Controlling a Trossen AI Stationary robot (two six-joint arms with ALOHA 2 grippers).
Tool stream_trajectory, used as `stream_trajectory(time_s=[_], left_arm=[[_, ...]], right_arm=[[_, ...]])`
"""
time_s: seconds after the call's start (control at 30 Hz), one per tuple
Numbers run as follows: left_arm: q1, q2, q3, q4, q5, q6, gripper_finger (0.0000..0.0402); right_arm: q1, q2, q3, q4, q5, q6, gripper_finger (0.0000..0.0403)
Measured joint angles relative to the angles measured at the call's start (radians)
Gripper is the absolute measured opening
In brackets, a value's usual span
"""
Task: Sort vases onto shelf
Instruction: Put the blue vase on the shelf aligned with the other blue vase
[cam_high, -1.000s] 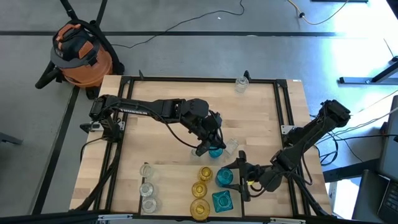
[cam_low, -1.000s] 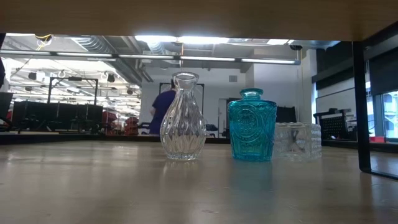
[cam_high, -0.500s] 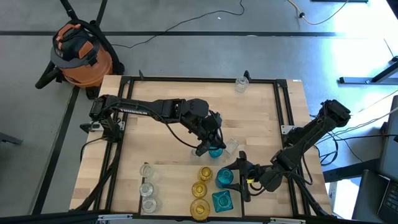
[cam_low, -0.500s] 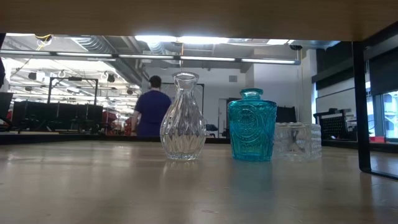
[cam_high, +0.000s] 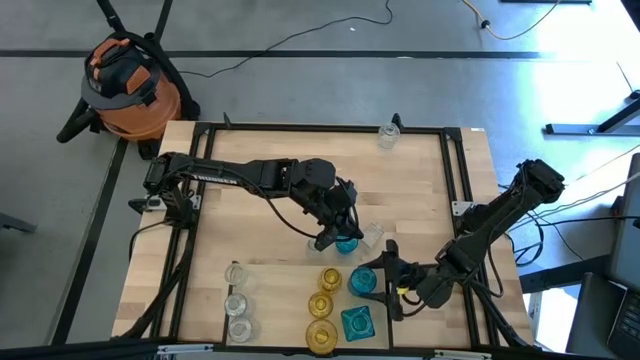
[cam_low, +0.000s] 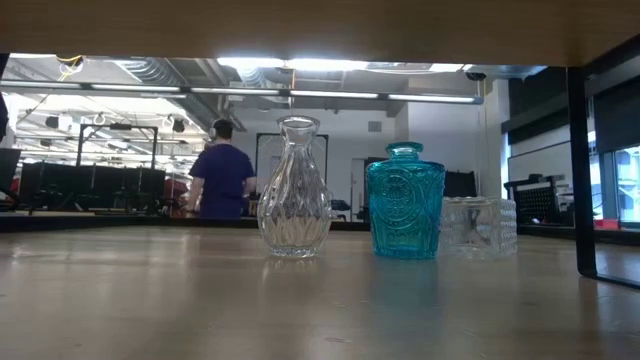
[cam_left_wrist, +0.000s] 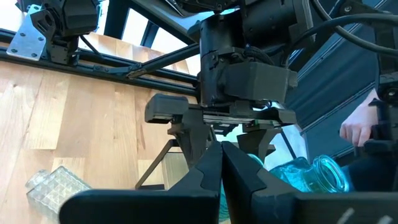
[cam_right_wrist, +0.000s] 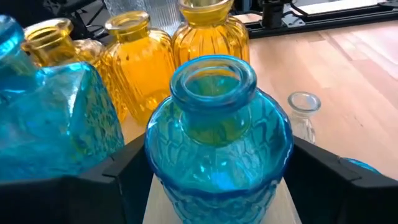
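- High view: the left gripper (cam_high: 333, 238) is hanging over the middle of the shelf (cam_high: 260, 200), its jaws pressed together and holding nothing, right at a teal vase (cam_high: 347, 243) with a clear square vase (cam_high: 372, 235) lying just beside it.
- The right gripper (cam_high: 378, 280) is sitting low at the near right of the shelf, its jaws standing wide apart on either side of a round teal vase (cam_high: 361, 284); whether they are pressing on the glass cannot be told.
- Just beside that vase, a square teal vase (cam_high: 356, 322) is standing nearer the front edge, three amber vases (cam_high: 324, 305) are lining up in a column to its left, and three clear vases (cam_high: 236, 300) are lining up farther left. One more clear vase (cam_high: 388, 133) is standing alone at the far edge, well apart from the others.
- An orange shop vacuum (cam_high: 128, 85) is sitting on the floor off the far left corner.
- Low view: a ribbed clear vase (cam_low: 293, 187), an embossed teal vase (cam_low: 405, 201) and a low clear square vase (cam_low: 479, 227) are in a row on the wood, near one another, the clear square one lying on its side. A person (cam_low: 221, 172) is standing in the room behind.
- Left wrist view: the left fingers (cam_left_wrist: 207, 177) are meeting tip to tip, with the teal vase (cam_left_wrist: 308, 177) standing upright just beyond them and the clear square vase (cam_left_wrist: 55, 185) off to one side.
- Right wrist view: the round teal vase (cam_right_wrist: 217, 137) is standing upright between the dark right fingers (cam_right_wrist: 339, 177), with amber vases (cam_right_wrist: 174, 50) behind it.
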Motion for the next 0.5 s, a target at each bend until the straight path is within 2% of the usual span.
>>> stream_trajectory(time_s=[0.37,0.5], left_arm=[[0.000,0.000,0.000,0.000,-0.003,-0.002,0.0001],[0.000,0.000,0.000,0.000,-0.010,-0.002,0.0001]], right_arm=[[0.000,-0.010,-0.003,0.033,-0.037,0.004,0.0285],[0.000,-0.008,-0.003,0.040,-0.019,0.002,0.0285]])
